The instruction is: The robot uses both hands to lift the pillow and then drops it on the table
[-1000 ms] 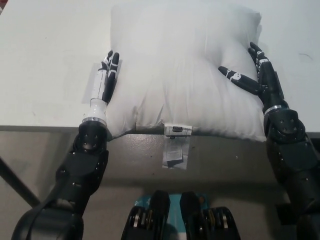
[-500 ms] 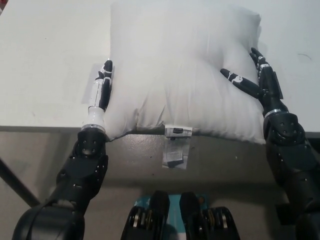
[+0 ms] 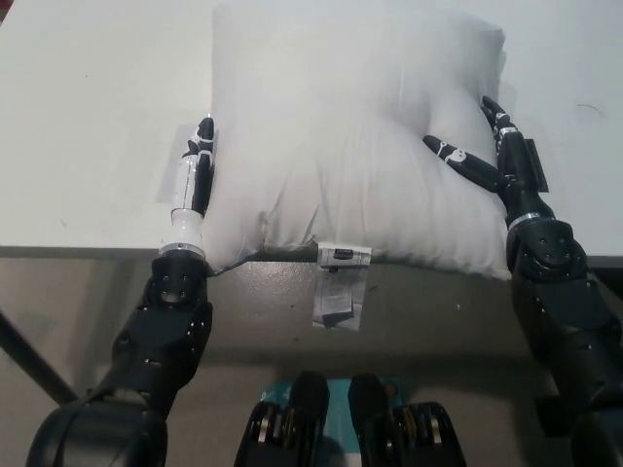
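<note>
So the pillow (image 3: 360, 146) sits at the table's (image 3: 88, 117) front edge, left hand (image 3: 195, 170) and right hand (image 3: 487, 156) clamped on its 2 sides, probably squeezing so they can lift it.

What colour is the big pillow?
White all over, seen in the head view: the pillow lies on the table.

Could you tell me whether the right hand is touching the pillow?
Touching. The head view shows the right hand lying against the pillow at its right side, its fingers pressing into the fabric.
</note>
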